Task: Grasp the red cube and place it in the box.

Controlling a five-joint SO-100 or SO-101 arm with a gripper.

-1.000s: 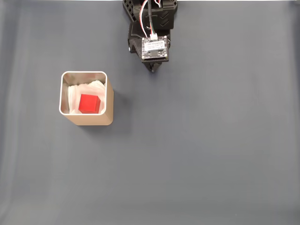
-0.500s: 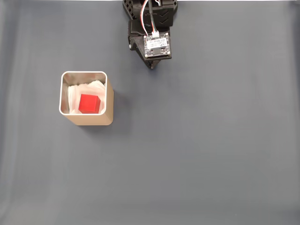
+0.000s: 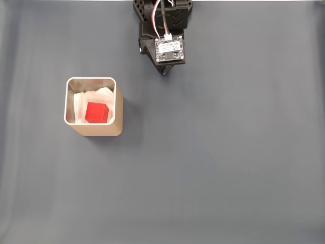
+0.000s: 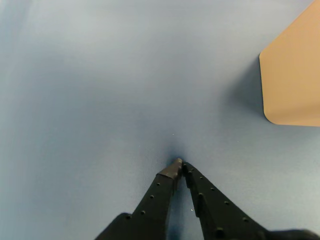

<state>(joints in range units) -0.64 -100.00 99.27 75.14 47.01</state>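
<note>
Small red cube [image 3: 96, 112] lay inside the square tan-gold tin box [image 3: 94, 128], on its white paper lining.
Your black two-finger gripper [image 4: 180, 163] was closed and empty, well apart from that box.

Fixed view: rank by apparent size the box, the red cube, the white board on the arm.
1. The box, largest.
2. The white board on the arm; it sits higher, nearer the camera, so its lead over the cube is unsure.
3. The red cube, inside the box.
</note>
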